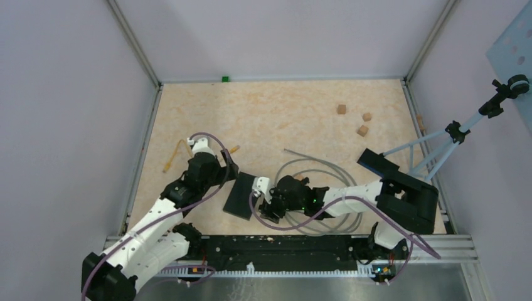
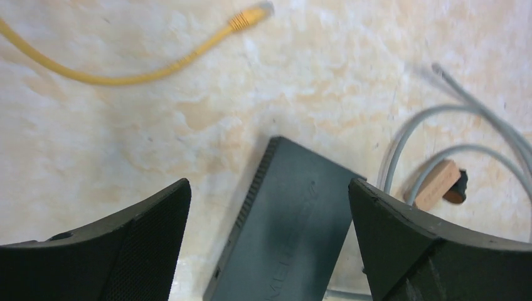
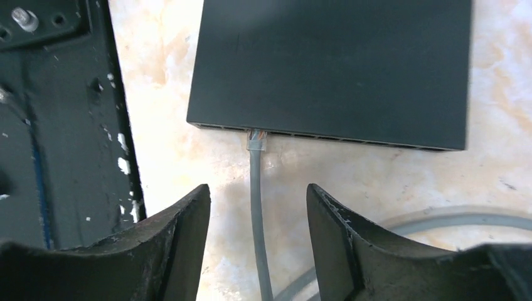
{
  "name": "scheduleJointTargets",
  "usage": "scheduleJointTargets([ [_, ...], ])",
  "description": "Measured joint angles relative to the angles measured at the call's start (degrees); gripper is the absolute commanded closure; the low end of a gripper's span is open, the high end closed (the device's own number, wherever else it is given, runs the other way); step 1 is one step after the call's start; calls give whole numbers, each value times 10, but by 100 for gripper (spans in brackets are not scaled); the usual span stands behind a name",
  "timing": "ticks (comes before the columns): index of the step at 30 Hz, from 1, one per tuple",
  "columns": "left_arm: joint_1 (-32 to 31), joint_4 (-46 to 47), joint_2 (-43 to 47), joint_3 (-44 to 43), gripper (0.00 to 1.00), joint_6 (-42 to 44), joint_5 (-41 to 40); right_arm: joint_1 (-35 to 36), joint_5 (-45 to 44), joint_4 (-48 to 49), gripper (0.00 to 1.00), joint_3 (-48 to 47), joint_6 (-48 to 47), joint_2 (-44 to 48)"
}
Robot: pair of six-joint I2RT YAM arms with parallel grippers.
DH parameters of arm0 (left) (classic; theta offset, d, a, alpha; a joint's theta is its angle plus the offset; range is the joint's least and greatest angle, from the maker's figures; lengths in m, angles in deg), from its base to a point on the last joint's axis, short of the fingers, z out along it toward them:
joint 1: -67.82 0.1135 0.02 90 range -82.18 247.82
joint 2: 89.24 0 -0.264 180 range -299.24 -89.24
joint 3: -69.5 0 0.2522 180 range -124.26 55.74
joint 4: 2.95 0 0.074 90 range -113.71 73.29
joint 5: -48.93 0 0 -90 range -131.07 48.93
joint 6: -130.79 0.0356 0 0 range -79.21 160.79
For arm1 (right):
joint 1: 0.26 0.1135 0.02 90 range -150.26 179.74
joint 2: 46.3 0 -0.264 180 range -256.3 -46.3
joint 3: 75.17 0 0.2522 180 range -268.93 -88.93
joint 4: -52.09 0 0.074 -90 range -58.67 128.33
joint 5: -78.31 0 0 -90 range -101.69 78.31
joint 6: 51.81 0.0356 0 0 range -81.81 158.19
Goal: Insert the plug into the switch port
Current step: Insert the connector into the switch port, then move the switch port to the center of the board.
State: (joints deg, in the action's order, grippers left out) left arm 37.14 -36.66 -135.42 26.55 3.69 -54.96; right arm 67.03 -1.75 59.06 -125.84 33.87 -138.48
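One translucent plug enters the flat, matte black switch.

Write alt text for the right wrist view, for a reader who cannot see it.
A grey cable ends in a plug at a port on the edge of the black switch. The right gripper is open, straddling the cable without touching it.

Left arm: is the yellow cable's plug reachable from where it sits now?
Probably yes. The yellow plug lies on bare table just beyond the open left end effector, with nothing between them; the switch sits under it, off that path.
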Motion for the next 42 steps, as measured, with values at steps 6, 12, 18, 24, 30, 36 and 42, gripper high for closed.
scheduleJointTargets([
  [6,35,-41,33,-61,1,30,1,-19,-33,-68,43,-17,70,107],
  [12,36,-66,51,-85,1,39,23,-98,-74,-160,45,-77,184,187],
  [18,36,-89,86,-85,1,41,52,-188,-140,-277,42,-85,282,227],
  [24,36,-113,112,-84,1,43,84,-238,-234,-403,22,-87,355,251],
  [30,36,-120,122,-83,1,45,115,-354,-307,-467,19,-101,408,268],
  [36,36,-133,123,-83,1,58,133,-480,-440,-485,17,-101,494,267],
  [42,36,-136,112,-83,1,62,152,-529,-547,-545,16,-148,572,176],
])
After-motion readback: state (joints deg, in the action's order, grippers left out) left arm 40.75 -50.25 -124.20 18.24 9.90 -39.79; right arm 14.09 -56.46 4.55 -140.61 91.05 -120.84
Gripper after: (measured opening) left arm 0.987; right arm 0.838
